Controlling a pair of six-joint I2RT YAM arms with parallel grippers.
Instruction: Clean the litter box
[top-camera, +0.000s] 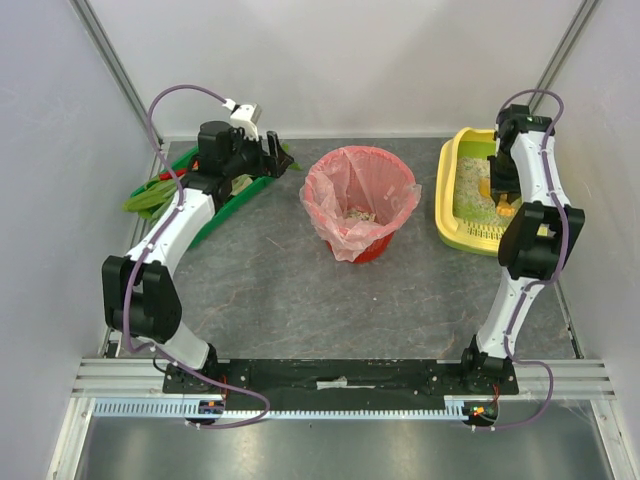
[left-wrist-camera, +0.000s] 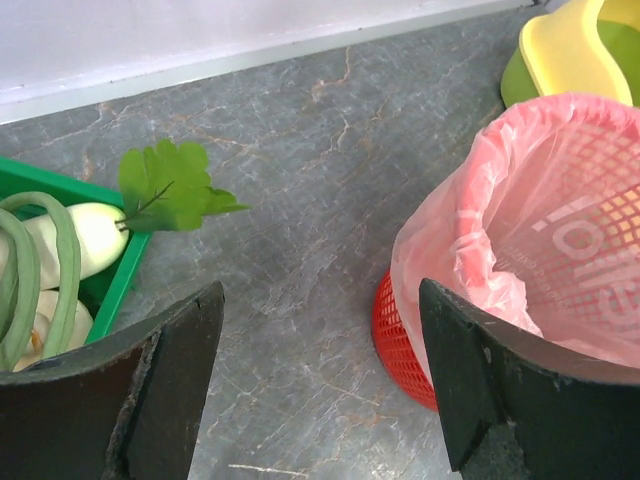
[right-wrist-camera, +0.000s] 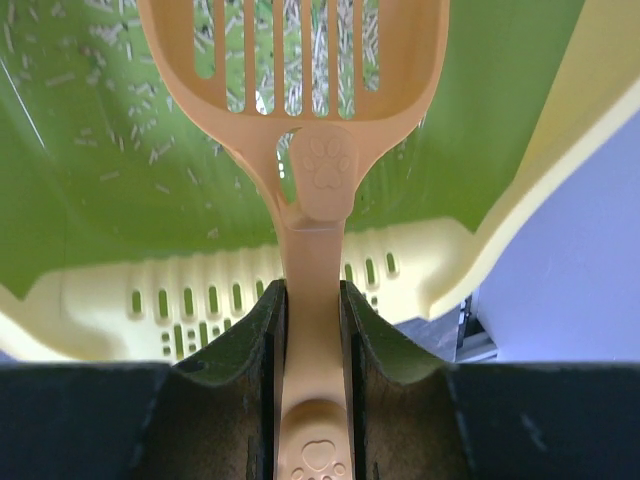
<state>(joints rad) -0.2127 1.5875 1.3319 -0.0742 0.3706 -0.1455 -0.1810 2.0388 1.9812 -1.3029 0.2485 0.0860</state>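
The yellow litter box sits at the back right, lime-green inside with pale litter. In the right wrist view its slotted rim lies below the green wall. My right gripper is shut on the handle of an orange slotted scoop, held over the box; the scoop also shows in the top view. My left gripper is open and empty, above the table between the green tray and the red basket.
A red basket lined with a pink bag stands mid-table, with some litter inside; it also shows in the left wrist view. A green tray with vegetables lies at back left. White walls close in on three sides.
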